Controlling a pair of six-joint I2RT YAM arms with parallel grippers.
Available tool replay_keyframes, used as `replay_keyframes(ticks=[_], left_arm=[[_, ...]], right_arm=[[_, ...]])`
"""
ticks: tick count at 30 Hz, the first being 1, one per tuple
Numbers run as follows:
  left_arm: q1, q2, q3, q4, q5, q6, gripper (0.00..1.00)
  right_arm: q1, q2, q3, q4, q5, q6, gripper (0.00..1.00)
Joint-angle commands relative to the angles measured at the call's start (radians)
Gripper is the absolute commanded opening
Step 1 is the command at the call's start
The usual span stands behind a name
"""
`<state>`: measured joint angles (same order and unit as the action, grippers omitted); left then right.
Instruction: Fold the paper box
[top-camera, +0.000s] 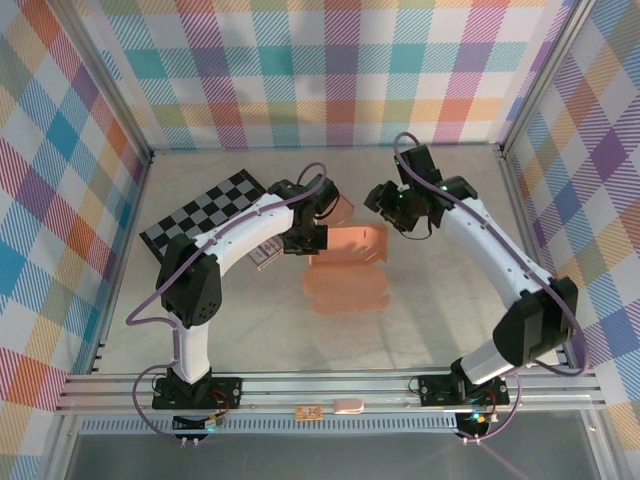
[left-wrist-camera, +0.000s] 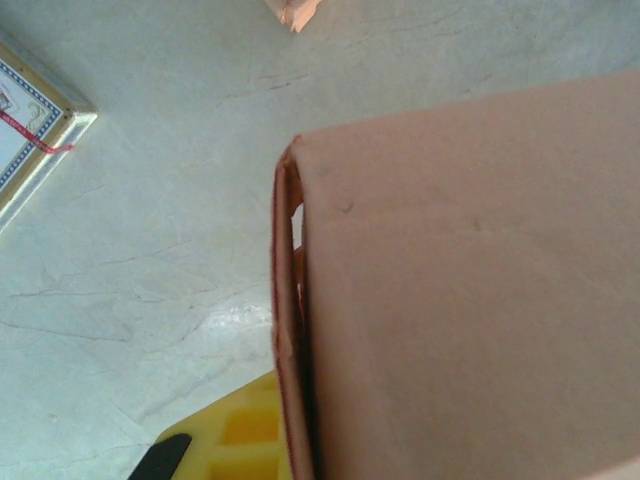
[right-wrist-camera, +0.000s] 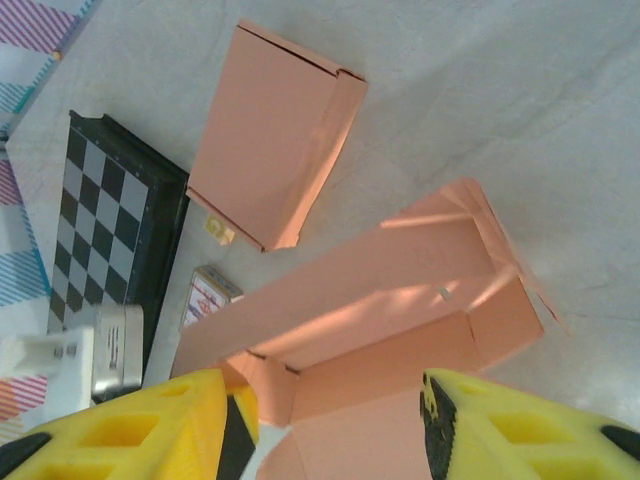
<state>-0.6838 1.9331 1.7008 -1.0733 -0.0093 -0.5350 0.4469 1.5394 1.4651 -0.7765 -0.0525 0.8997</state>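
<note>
The salmon paper box (top-camera: 345, 270) lies partly opened in the middle of the table, one long wall raised. My left gripper (top-camera: 305, 238) is shut on the box's left end wall (left-wrist-camera: 290, 300). One yellow finger (left-wrist-camera: 235, 440) shows beside that wall and the other is hidden behind the cardboard. My right gripper (top-camera: 385, 205) hovers over the box's far right end. Its yellow fingers (right-wrist-camera: 130, 420) stand partly apart above the box's open inside (right-wrist-camera: 400, 300), and nothing is between them.
A second, flat-folded salmon box (right-wrist-camera: 270, 130) lies just behind the first. A checkerboard (top-camera: 205, 215) sits at the back left, with a small card pack (top-camera: 265, 252) next to it under my left arm. Plaid walls close in three sides.
</note>
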Motion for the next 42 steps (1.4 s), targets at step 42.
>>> replay_keyframes(ticks=[42], left_arm=[[0.006, -0.095, 0.000, 0.009, 0.024, 0.033, 0.00]], right_arm=[[0.013, -0.078, -0.200, 0.215, 0.051, 0.172, 0.48]])
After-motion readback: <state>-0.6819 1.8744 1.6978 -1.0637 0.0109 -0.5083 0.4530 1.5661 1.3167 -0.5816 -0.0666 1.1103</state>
